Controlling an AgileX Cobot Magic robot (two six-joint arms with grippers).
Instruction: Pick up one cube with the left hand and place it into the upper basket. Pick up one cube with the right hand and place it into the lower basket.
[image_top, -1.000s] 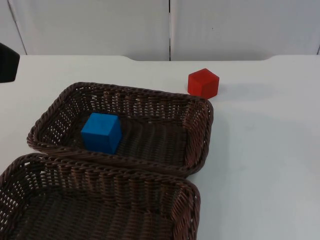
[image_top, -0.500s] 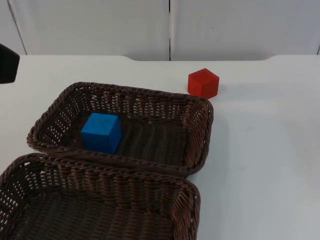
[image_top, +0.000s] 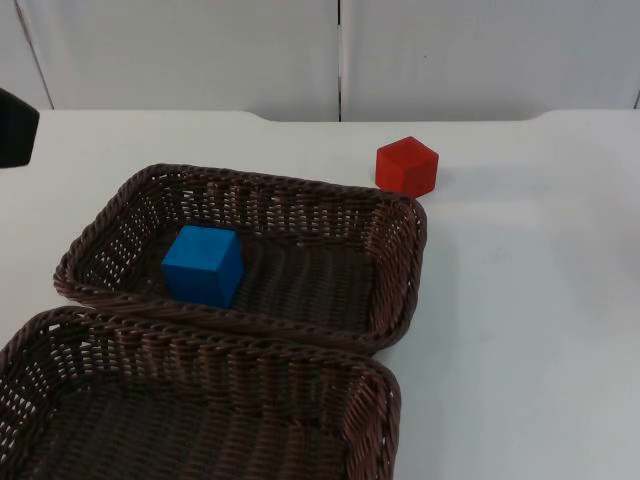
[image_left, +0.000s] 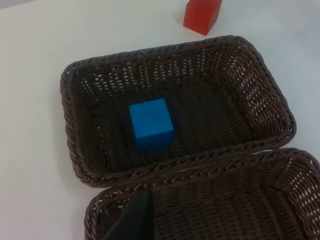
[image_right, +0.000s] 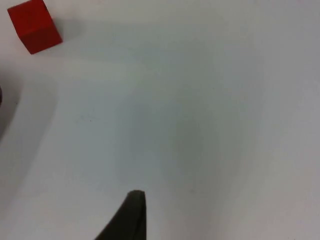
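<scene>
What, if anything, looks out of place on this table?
Nothing is spilled or damaged. The blue cube sits in the upper basket; the red cube stands on the table beyond that basket's corner, not yet in a basket.

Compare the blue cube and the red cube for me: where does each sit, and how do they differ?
The blue cube lies inside the upper basket, on its woven floor; the red cube sits on the bare table, just outside that basket's far corner. Blue is placed; red is not yet in the lower basket. Both look like plain solid blocks of similar size, untouched by either end effector.
</scene>
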